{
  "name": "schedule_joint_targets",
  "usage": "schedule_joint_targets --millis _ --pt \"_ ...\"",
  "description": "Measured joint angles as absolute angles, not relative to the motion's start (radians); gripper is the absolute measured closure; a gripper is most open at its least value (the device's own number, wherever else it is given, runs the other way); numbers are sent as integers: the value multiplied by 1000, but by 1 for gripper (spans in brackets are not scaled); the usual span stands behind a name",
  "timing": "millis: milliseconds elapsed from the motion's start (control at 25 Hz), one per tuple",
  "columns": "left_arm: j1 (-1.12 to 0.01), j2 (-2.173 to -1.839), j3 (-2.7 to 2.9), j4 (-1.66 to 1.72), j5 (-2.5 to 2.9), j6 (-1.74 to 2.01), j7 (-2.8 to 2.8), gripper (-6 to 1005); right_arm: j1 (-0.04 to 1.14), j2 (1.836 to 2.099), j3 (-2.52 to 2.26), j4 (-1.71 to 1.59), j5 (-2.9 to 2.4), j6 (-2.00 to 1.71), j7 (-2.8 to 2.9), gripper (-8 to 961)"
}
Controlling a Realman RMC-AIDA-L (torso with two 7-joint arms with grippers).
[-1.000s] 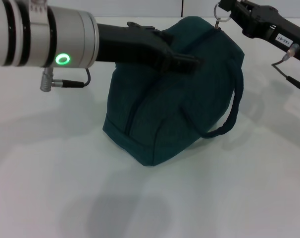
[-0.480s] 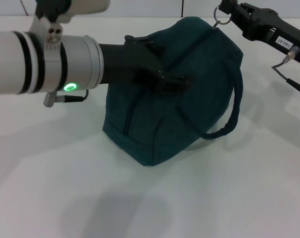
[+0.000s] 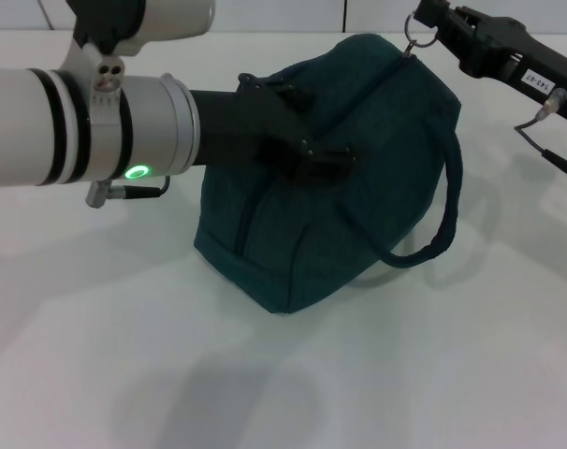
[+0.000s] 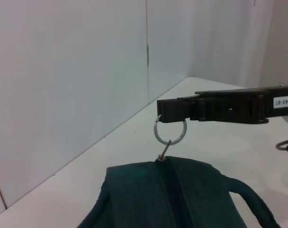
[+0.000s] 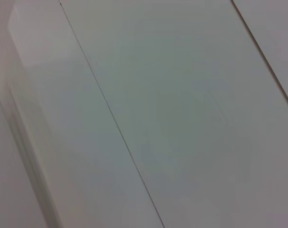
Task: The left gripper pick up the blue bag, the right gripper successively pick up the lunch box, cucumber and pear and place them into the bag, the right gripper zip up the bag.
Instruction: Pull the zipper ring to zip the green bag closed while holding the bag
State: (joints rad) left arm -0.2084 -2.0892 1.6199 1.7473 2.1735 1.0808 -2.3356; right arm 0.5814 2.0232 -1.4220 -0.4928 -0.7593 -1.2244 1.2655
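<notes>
We noted the bag (image 3: 340, 178) zipped on the table (image 3: 124, 365), the right gripper (image 4: 165, 110) clenched on its ring pull (image 4: 170, 131). The left gripper (image 3: 326, 161) was open over the bag, not holding the near handle.

White table (image 3: 106, 355); blue bag (image 3: 293, 253) sits on it, loop handle (image 3: 443, 224) hanging beside.
</notes>
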Motion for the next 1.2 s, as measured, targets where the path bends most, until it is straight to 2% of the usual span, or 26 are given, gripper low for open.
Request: schedule_joint_targets --millis 480,1040,1200 --pt "-209 -2089 1650 1746 2240 1079 -2315 376 582 2023 -1420 -492 -759 -1224 1265 936" --pt "-208 -2088 1645 1771 2243 1071 -2313 958 583 2020 -1418 -492 -759 -1220 1265 937" --pt "-197 -2088 1613 1804 2221 1070 -2314 935 582 2019 -1417 -492 -759 -1221 1265 937"
